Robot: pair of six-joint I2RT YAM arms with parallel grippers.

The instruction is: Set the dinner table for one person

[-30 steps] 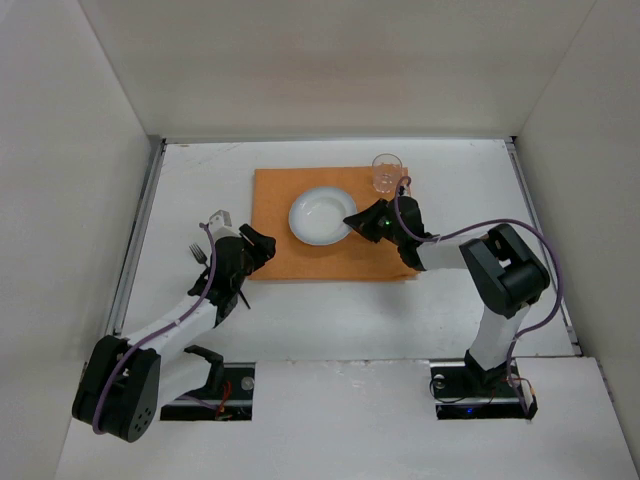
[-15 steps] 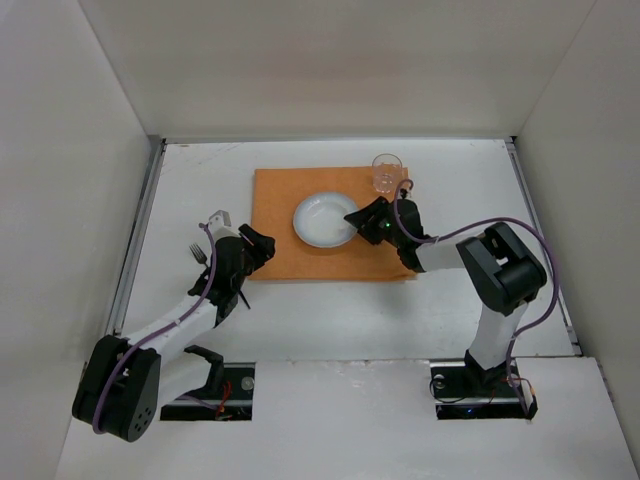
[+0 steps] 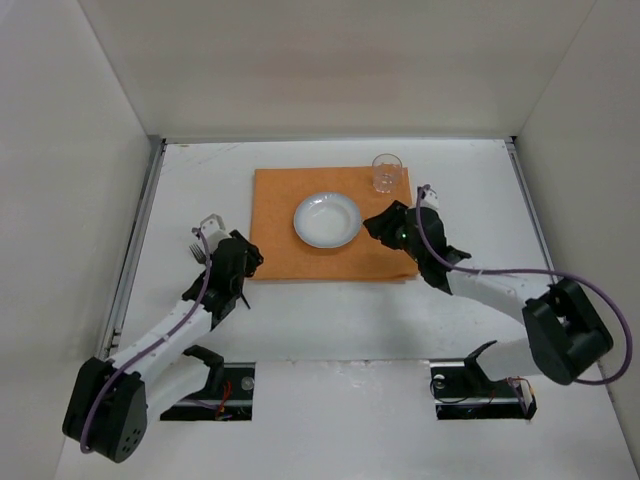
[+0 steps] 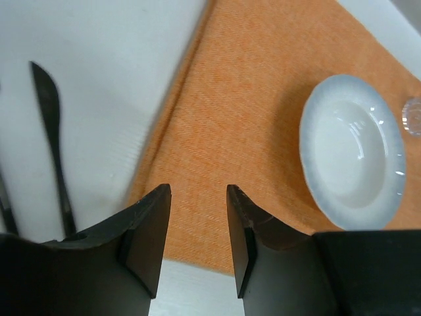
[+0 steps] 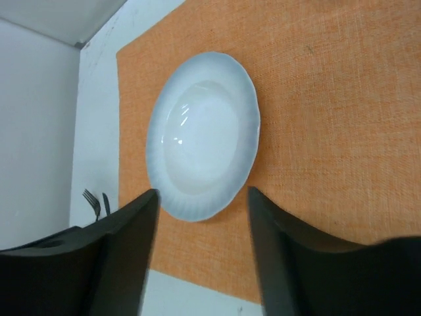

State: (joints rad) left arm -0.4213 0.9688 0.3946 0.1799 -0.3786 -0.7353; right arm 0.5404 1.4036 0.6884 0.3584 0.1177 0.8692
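The white dinner table [image 3: 200, 180] carries an orange mat [image 3: 280, 200]. A white plate [image 3: 326, 220] sits on the mat's middle, and a clear glass [image 3: 386, 173] stands at the mat's far right corner. A fork [image 3: 197, 252] and a knife [image 4: 52, 131] lie on the table left of the mat. My left gripper [image 3: 252, 252] is open and empty over the mat's near left corner [image 4: 197, 191]. My right gripper [image 3: 375, 225] is open and empty just right of the plate, apart from it. In the right wrist view the gripper [image 5: 202, 194] faces the plate [image 5: 204, 131].
Metal rails [image 3: 140, 230] run along the table's side edges, and white walls enclose it on three sides. The fork [image 5: 90, 197] shows small beyond the mat [image 5: 329, 99] in the right wrist view. The glass edge [image 4: 413, 115] shows at the left wrist view's right border.
My right gripper has let go of the plate's right rim and pulled back to the right; its arm has swung outward. The plate shifted slightly right. My left gripper drew back a little.
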